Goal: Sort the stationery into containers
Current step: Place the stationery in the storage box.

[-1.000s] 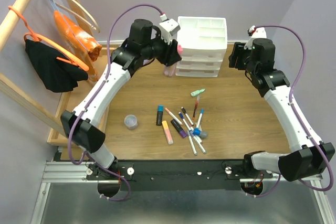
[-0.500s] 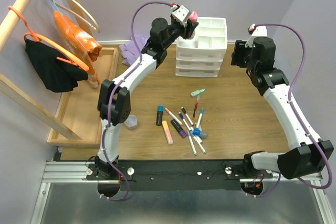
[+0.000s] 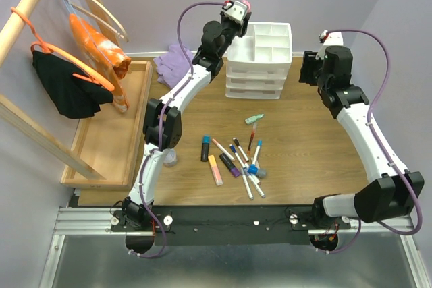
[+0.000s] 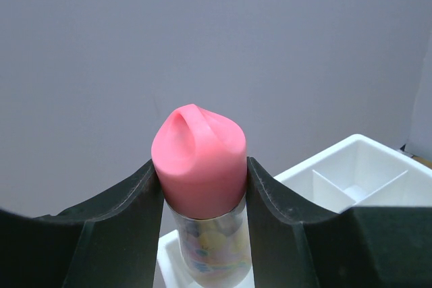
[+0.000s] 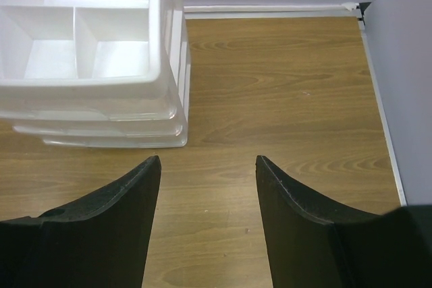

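My left gripper is shut on the pink-capped glue bottle and holds it raised over the back left corner of the white drawer unit's divided top tray; its pink cap shows in the top view. My right gripper is open and empty, above bare table right of the unit. Thin white markers, an orange highlighter, a purple one, a black one and a mint one lie on the table. The small grey jar stands behind the left arm.
A long wooden tray lies along the table's left side under a wooden rack with hangers. A purple cloth lies at the back left. The right wall is close to my right gripper.
My left arm has lifted the glue bottle from beside the drawer unit up and back over the tray's back left corner. The right arm has barely moved.
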Robot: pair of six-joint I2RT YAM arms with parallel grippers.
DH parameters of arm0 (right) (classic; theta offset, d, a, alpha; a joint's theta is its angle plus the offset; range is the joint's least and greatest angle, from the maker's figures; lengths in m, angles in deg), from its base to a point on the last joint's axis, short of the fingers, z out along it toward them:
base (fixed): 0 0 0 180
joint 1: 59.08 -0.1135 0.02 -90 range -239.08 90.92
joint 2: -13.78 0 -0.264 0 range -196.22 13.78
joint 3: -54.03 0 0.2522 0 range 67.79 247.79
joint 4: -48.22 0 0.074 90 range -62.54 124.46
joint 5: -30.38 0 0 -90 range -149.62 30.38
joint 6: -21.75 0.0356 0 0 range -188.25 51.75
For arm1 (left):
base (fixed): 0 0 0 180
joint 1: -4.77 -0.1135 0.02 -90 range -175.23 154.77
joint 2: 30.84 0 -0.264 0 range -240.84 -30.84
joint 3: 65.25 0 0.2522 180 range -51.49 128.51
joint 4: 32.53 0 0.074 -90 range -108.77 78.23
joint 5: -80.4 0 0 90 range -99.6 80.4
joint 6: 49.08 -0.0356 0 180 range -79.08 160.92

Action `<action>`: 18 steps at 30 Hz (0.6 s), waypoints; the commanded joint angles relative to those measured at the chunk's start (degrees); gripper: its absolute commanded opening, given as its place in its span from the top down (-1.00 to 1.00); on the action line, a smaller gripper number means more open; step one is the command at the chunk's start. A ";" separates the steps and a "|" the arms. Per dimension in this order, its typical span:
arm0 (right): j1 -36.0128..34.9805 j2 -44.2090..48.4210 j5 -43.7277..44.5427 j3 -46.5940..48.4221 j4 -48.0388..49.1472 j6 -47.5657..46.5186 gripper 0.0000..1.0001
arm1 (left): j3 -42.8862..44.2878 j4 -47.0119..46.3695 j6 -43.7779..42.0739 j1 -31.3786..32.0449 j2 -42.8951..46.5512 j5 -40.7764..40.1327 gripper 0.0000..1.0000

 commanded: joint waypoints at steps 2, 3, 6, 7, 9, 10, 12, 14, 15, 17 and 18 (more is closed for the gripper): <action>0.51 -2.24 0.16 0.78 1.95 -0.22 -0.32 | 1.99 1.21 -1.98 -0.91 -0.54 -5.64 1.00; 0.60 -2.41 -0.01 1.04 2.04 -0.13 -0.32 | 1.90 1.56 -1.90 -0.91 -0.54 -5.64 1.00; 0.51 -3.56 -0.72 1.39 2.13 0.22 -0.32 | 1.02 1.91 -2.07 -1.00 -0.54 -5.81 1.00; 0.60 -3.91 -0.89 1.40 2.22 0.22 -0.32 | 0.76 1.91 -2.07 -1.00 -0.54 -5.90 1.00; 0.60 -4.17 -0.98 1.57 2.22 0.40 -0.32 | -0.21 1.83 -2.07 -1.00 -0.63 -6.25 1.00; 0.60 -4.26 -1.07 1.57 2.13 0.48 -0.32 | -0.47 1.83 -2.07 -1.00 -0.54 -6.34 1.00; 0.51 -4.35 -1.42 1.57 2.13 0.57 -0.32 | -1.18 1.91 -1.99 -1.00 -0.45 -6.60 1.00; 0.51 -4.17 -1.42 1.31 2.04 0.57 -0.32 | -2.23 1.74 -2.07 -1.00 -0.10 -7.04 0.86; 0.51 -4.00 -1.34 1.13 1.95 0.57 -0.32 | -2.58 1.65 -1.99 -0.91 -0.01 -7.74 0.74; 0.51 -3.73 -1.42 0.52 1.78 0.57 -0.33 | -3.98 1.21 -2.07 -0.91 0.43 -8.27 0.54; 0.51 -3.47 -1.34 0.34 1.86 0.57 -0.33 | -4.43 1.12 -2.16 -0.91 0.60 -8.36 0.51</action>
